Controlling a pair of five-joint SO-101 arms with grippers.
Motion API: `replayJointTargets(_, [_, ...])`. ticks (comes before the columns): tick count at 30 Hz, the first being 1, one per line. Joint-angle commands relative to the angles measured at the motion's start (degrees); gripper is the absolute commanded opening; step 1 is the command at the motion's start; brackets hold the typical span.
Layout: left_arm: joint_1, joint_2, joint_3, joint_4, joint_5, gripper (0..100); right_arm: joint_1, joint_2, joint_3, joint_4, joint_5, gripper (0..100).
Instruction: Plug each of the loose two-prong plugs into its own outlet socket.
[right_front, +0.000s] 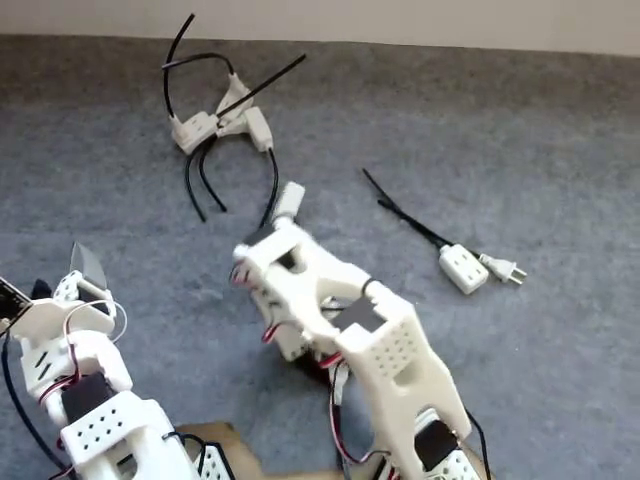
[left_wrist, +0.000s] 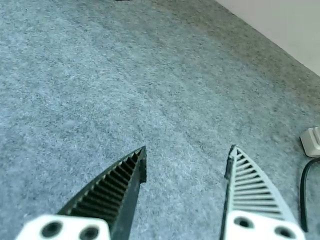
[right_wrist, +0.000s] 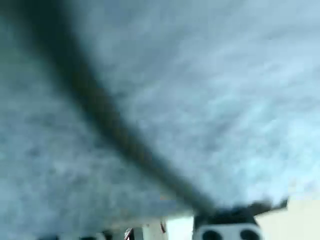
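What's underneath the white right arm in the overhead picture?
A thin black cord runs under the white right arm, beside a white rectangular connector. Its far end is covered by the arm.

The right arm (right_front: 385, 350) hides whatever lies under its front end; a black cord (right_front: 273, 190) beside the plug (right_front: 289, 199) runs beneath it and is lost. The left arm (right_front: 85, 400) beside it is cut by the frame's edge. The right arm's wrist view is smeared: a dark streak (right_wrist: 115, 135) over blurred carpet (right_wrist: 225, 75). In the left wrist view an edge clips a white block (left_wrist: 312, 141) and a black lead (left_wrist: 303, 192); socket or plug, I cannot tell.
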Motion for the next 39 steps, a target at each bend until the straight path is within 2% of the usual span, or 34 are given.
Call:
replayJointTargets(1, [0.22,-0.66,-1.19,-0.53,0.53,26,8.22,-0.31,-11.47,1.45,5.19,9.1])
replayJointTargets(7, [1.19,-0.66,-1.19,-0.53,0.53,26,14.73,-4.88,-19.21,1.54,9.05,9.1])
replayJointTargets(17, [1.45,-0.66,-1.19,-0.53,0.53,26,11.47,-37.85,-2.33,1.45,12.22,9.1])
replayJointTargets(21, [1.45,-0.66,-1.19,-0.53,0.53,26,11.12,-50.15,1.1,1.45,18.64,9.1])
replayJointTargets(24, [1.45,-0.66,-1.19,-0.53,0.53,26,14.64,-55.87,2.15,1.27,24.09,9.1])
replayJointTargets(28, [1.45,-0.66,-1.19,-0.53,0.53,26,22.46,-55.69,2.07,0.66,30.24,9.1])
replayJointTargets(32, [1.45,-0.66,-1.19,-0.53,0.53,26,28.26,-50.24,2.33,-5.76,36.4,9.1])
replayJointTargets(36, [1.45,-0.66,-1.19,-0.53,0.53,26,28.53,-40.66,2.33,-12.97,37.27,9.1])
replayJointTargets(39, [1.45,-0.66,-1.19,-0.53,0.53,26,24.66,-32.31,2.24,-14.73,37.19,9.1])
